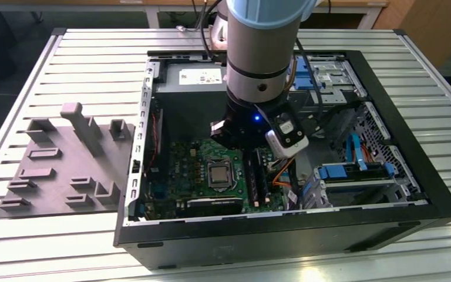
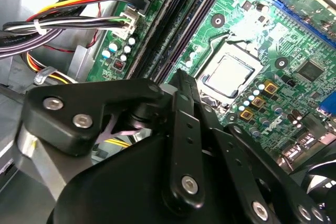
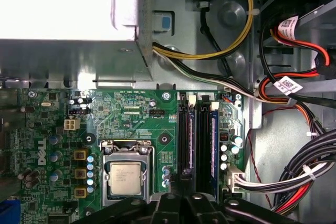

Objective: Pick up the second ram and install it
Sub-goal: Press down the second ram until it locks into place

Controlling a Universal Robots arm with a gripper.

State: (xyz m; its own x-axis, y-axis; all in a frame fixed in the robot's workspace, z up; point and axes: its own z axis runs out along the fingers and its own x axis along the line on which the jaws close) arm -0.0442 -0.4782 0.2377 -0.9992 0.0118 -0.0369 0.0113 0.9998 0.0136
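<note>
My gripper point(image 1: 239, 140) hangs low inside the open computer case point(image 1: 288, 223), just above the far end of the long black memory slots point(image 1: 258, 176). Its black linkage point(image 2: 181, 80) ends over the board between the slots point(image 2: 181, 19) and the processor socket. In the first wrist view the slots point(image 3: 199, 140) run straight up to the gripper point(image 3: 182, 199) at the picture's edge. The second ram is hidden: I cannot tell a stick from the slots. The grey fixture block point(image 1: 61, 164) on the exterior view's left carries no stick.
The processor point(image 3: 125, 178) sits close beside the slots on the green motherboard point(image 1: 186, 170). Bundled cables point(image 3: 294, 93) crowd the slots' other side. The power supply point(image 1: 190, 76) stands at the case's back. Blue drive brackets point(image 1: 343, 170) fill the exterior view's right.
</note>
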